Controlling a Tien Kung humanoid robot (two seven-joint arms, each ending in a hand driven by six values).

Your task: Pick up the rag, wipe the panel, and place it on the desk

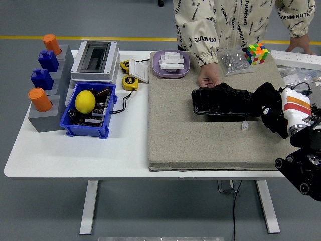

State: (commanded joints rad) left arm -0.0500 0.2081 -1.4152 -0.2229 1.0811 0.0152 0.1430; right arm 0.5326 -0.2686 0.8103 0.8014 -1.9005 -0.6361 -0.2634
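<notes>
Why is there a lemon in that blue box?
That is the odd one: a yellow lemon sits in the blue bin on top of dark electrical parts, left of the grey mat. Nothing looks spilled or broken.

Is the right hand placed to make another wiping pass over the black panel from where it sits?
Probably yes: the right hand, gripping the dark rag, sits at the panel's right end with nothing between; a person's hand holds the far-left corner.
</notes>
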